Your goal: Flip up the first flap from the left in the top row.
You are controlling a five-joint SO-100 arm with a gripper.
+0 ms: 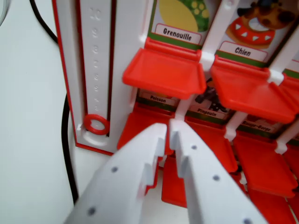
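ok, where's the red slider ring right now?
In the wrist view the red slider ring sits at the bottom of the white score track, on the view's left, beside the Poisson card and left of the gripper.

You can't see the tops of the Grenouille card [180, 18] and Chien card [254, 25]; the frame's upper edge cuts them. The gripper [169, 133] covers part of the lower flaps [210, 144]. The Poisson label [158, 99] is just below a lowered flap [163, 72]. The cable [70, 154] runs out of frame.
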